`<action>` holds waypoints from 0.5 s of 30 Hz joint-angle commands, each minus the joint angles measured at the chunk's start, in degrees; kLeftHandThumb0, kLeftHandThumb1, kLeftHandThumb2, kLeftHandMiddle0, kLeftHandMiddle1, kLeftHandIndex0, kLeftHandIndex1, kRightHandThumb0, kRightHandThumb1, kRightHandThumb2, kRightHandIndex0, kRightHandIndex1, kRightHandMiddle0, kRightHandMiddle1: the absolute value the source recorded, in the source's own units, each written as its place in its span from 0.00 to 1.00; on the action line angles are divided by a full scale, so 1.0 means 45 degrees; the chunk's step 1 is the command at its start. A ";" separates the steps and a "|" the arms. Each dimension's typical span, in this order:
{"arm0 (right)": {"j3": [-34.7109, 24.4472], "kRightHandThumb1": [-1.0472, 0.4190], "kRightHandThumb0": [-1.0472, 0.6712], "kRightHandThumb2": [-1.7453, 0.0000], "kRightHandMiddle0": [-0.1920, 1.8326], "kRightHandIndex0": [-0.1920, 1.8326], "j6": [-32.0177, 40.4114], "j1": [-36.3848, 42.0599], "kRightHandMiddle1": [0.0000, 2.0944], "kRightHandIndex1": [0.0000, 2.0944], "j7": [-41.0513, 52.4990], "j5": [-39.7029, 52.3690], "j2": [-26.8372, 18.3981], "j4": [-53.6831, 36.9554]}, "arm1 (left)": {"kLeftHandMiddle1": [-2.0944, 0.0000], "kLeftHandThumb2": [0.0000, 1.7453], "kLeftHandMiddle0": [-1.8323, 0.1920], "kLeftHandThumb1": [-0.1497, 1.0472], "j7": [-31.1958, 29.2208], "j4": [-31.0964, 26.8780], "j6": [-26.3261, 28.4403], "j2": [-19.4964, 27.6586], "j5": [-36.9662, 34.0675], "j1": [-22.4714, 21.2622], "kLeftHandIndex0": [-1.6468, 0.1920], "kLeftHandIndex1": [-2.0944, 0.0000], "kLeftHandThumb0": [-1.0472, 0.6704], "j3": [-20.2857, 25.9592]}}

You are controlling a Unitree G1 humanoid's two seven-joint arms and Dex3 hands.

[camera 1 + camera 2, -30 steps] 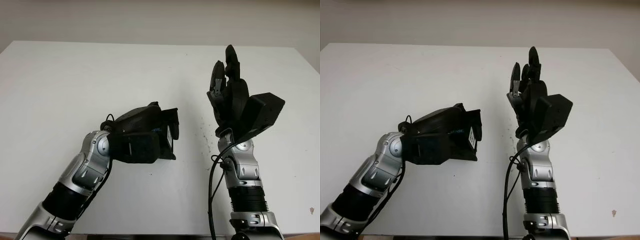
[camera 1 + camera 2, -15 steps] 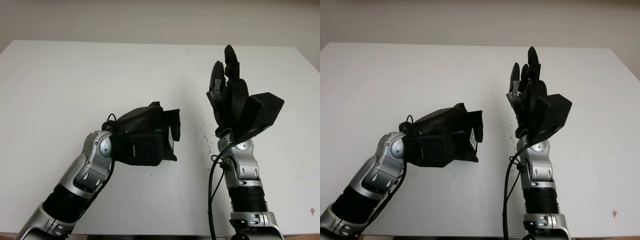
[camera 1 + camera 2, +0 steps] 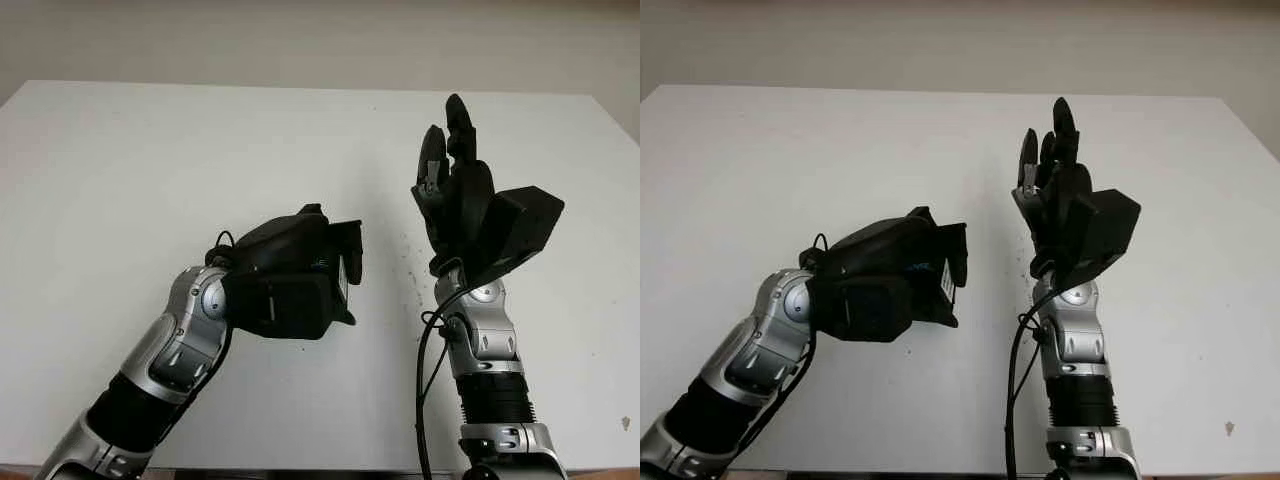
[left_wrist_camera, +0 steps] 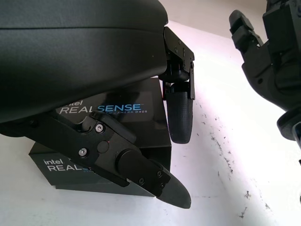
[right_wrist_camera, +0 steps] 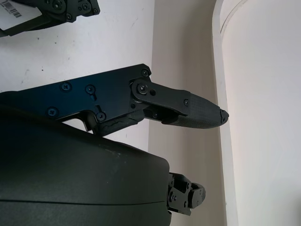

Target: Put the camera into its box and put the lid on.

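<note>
A black box (image 4: 117,110) printed "intel REALSENSE" sits in my left hand (image 3: 335,280), which is shut on it low over the white table (image 3: 150,150), left of centre. One finger (image 4: 180,117) presses the box's end and another (image 4: 141,172) crosses its side. A white label on the box's end (image 3: 342,272) faces right. My right hand (image 3: 450,150) is open and raised upright to the right of the box, palm toward it, holding nothing. Its fingertip (image 5: 207,115) shows in the right wrist view against the pale wall.
Small dark specks (image 3: 410,265) mark the table between the two hands. The table's far edge (image 3: 300,88) meets a plain wall, and its right edge (image 3: 615,120) lies past my right arm.
My left forearm and elbow have shifted right and slightly down, with the box staying in the hand at nearly the same spot. The right hand has barely moved.
</note>
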 commanded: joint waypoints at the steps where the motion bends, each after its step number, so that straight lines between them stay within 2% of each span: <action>1: 0.0066 0.00 0.22 0.66 0.00 0.06 -0.0120 -0.0081 0.17 0.03 -0.0030 -0.0038 0.0011 0.0009 | 0.07 0.02 0.80 0.91 0.0192 -0.0131 -0.0518 -0.0405 0.0014 0.0084 0.75 0.16 0.57 -0.0486; 3: 0.0049 0.00 0.22 0.65 0.00 0.05 -0.0097 -0.0069 0.16 0.03 -0.0022 -0.0017 0.0034 -0.0025 | 0.02 0.03 0.88 0.94 0.0227 -0.0159 -0.0366 -0.0319 0.0402 0.0095 0.90 0.18 0.55 -0.0627; 4: 0.0033 0.00 0.23 0.65 0.00 0.05 -0.0076 -0.0063 0.16 0.03 -0.0016 0.0007 0.0052 -0.0043 | 0.01 0.03 0.94 0.95 0.0133 -0.0200 -0.0269 -0.0229 0.0670 0.0061 0.95 0.28 0.51 -0.0730; 5: 0.0024 0.00 0.23 0.66 0.00 0.05 -0.0026 -0.0061 0.16 0.03 -0.0029 0.0010 0.0066 -0.0066 | 0.24 0.03 0.97 0.96 0.0082 -0.0210 -0.0281 -0.0147 0.0904 0.0036 0.98 0.47 0.45 -0.0810; 8: 0.0034 0.00 0.24 0.65 0.00 0.05 0.0091 -0.0068 0.15 0.03 -0.0043 -0.0018 0.0066 -0.0088 | 0.79 0.04 0.99 0.99 -0.0034 -0.0268 -0.0346 0.0006 0.1489 0.0005 0.99 0.80 0.33 -0.0976; 11: 0.0031 0.00 0.24 0.65 0.00 0.05 0.0089 -0.0058 0.14 0.03 0.0041 0.0013 0.0029 -0.0067 | 0.97 0.07 1.00 1.00 -0.0089 -0.0351 -0.0248 0.0003 0.1919 0.0081 1.00 0.94 0.26 -0.1066; 15: 0.0018 0.00 0.24 0.65 0.00 0.05 0.0058 -0.0037 0.14 0.03 0.0017 -0.0018 0.0043 -0.0076 | 1.00 0.09 1.00 1.00 -0.0043 -0.0354 -0.0388 0.0006 0.2095 0.0259 1.00 1.00 0.23 -0.1040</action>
